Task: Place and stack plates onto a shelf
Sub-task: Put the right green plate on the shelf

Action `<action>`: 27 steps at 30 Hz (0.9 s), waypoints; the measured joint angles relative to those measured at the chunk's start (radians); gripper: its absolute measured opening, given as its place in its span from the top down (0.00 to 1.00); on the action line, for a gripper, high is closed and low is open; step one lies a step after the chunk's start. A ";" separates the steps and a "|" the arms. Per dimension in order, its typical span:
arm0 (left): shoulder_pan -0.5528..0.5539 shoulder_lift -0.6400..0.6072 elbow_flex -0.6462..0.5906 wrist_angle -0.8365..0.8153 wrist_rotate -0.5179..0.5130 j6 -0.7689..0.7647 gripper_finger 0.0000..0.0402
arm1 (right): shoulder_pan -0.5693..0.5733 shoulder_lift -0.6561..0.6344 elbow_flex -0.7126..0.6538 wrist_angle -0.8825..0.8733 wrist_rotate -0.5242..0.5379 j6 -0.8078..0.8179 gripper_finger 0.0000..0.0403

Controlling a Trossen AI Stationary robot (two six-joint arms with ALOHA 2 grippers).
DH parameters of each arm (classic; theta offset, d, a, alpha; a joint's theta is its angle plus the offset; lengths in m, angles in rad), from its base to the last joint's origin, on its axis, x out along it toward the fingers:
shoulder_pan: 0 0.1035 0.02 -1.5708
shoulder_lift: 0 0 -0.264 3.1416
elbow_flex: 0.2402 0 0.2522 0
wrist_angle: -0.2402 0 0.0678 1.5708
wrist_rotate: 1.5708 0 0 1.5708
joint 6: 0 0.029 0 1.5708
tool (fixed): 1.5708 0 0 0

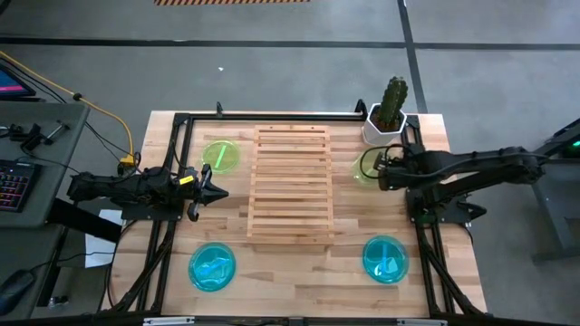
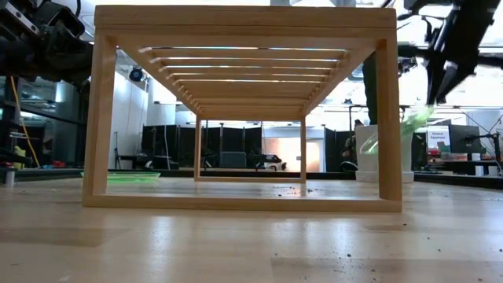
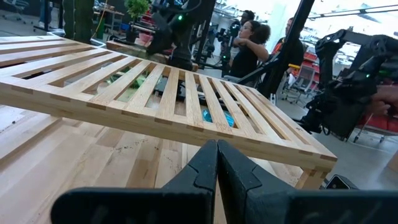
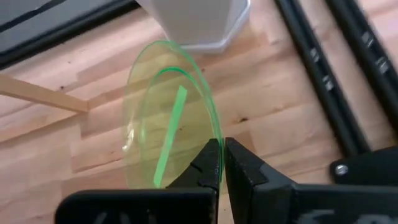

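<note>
The light-wood slatted shelf (image 1: 292, 184) stands mid-table. One lime green plate (image 1: 220, 155) lies flat on the table left of the shelf, toward the far side. Two cyan plates lie flat near the front edge, one at the left (image 1: 212, 267) and one at the right (image 1: 385, 258). My right gripper (image 1: 381, 172) is right of the shelf, shut on the second green plate (image 4: 168, 118). My left gripper (image 1: 217, 192) is shut and empty, level, just left of the shelf; it also shows in the left wrist view (image 3: 217, 149). My right gripper pinches the green plate's rim (image 4: 214, 140) between its two fingers, at the edge nearest the gripper. The fingers slant down from the table's right side. The plate is tilted steeply and hangs clear of the table (image 2: 397, 130).
A cactus in a white pot (image 1: 390, 113) stands at the far right corner, just beyond the held plate. Black frame rails (image 1: 426, 263) run along both table sides. People and equipment show in the room beyond the table (image 3: 249, 43).
</note>
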 joint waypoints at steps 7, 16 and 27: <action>0.000 0.000 0.000 0.000 0.000 0.000 0.99 | 0.017 0.000 0.205 -0.204 0.000 -0.161 1.00; 0.000 0.000 0.000 0.000 0.000 0.000 0.99 | 0.016 -0.004 0.422 -0.207 0.053 -0.376 1.00; 0.000 0.000 0.000 0.000 0.000 0.000 0.99 | -0.005 -0.005 0.508 0.111 0.234 -0.603 1.00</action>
